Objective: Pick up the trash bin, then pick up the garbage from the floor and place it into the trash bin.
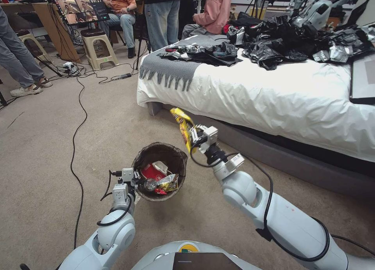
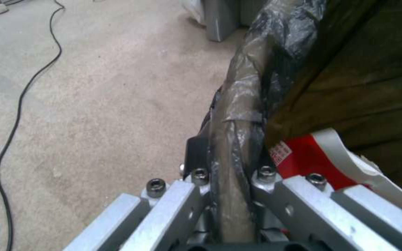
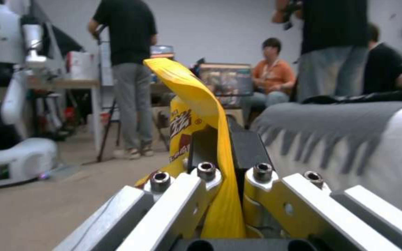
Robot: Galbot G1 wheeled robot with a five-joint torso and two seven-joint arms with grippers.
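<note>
yellow wrapper (image 1: 183, 127) clamped in right gripper (image 1: 194, 136), in the air beside the bed

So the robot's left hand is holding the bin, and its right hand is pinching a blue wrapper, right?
Almost. The left gripper does hold the trash bin by its rim, but the wrapper in the right gripper is yellow, not blue. The right wrist view shows it pinched between the fingers.

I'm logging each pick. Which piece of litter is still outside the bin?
The yellow wrapper, pinched in the right gripper in the air beside the bed. The red-and-white cup and the other wrappers lie inside the bin, whose rim the left gripper holds.
</note>
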